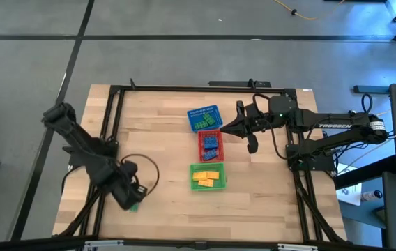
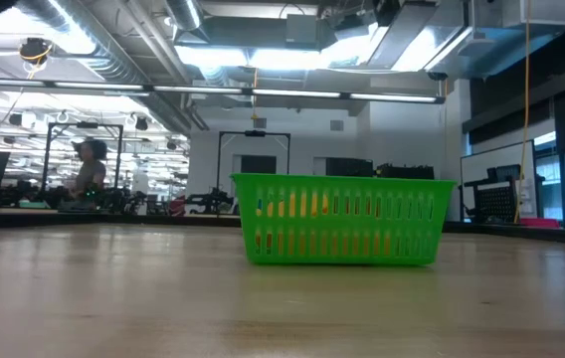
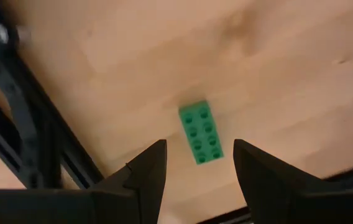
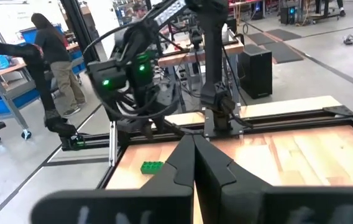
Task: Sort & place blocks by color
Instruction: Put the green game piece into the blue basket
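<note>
One green block lies flat, studs up, on the wooden table near its front left corner. My left gripper hangs above it, pointing down and open, with a finger on either side of the block and clear of it; in the high view the gripper partly covers the block. My right gripper is held level and shut above the table's far middle, next to the baskets, and holds nothing. In the right wrist view its fingers point toward the left arm and the green block.
Three mesh baskets stand in a row at the table's middle: blue at the far end with green blocks, red with blue blocks, green nearest with yellow blocks. A black frame rail runs beside the block. People stand beyond the table.
</note>
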`<state>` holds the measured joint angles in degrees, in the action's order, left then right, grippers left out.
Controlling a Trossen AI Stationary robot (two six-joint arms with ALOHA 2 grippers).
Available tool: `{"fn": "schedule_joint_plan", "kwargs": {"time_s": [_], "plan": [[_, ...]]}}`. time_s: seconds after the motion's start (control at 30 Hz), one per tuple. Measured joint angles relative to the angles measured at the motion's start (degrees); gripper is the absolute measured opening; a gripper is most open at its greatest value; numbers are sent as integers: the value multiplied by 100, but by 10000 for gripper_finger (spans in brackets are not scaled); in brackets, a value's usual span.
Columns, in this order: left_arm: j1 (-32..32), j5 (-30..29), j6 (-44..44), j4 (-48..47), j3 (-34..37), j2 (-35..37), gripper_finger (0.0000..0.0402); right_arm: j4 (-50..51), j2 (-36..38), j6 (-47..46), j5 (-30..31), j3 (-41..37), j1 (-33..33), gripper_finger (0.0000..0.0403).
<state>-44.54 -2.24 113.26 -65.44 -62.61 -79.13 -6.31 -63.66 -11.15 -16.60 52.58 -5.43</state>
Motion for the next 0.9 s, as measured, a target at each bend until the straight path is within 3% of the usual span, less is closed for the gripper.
{"fn": "schedule_joint_plan", "kwargs": {"time_s": [0.37, 0.9], "plan": [[-499, 30, 1212, 901, 0, -1067, 177, 70, 0, 139, 0, 0, 0, 1], [-499, 180, 1372, 1711, 717, -1217, 177, 148, 0, 230, 0, 0, 0, 1]]}}
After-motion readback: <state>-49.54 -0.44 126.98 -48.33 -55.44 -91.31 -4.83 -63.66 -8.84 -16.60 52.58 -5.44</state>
